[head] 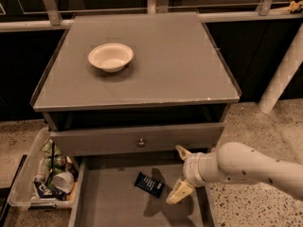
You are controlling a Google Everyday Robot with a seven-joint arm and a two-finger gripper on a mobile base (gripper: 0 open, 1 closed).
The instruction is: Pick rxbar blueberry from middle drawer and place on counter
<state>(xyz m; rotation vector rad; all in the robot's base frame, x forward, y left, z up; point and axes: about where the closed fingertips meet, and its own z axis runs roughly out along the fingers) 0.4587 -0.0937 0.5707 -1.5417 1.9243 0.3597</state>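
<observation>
The tool [173, 174] is hovering over the open middle drawer [109, 203] with its fingers standing apart. The rxbar blueberry [148, 184] is lying flat on the drawer floor just beside it, at about eight o'clock. A good grasp is likely calling for shifting toward eight o'clock, sinking low and straddling the bar's narrow width, since the flat wrapper is offering little height. The surface [165, 65] is waiting at twelve o'clock, with a white bowl [111, 56] sitting toward its ten o'clock.
</observation>
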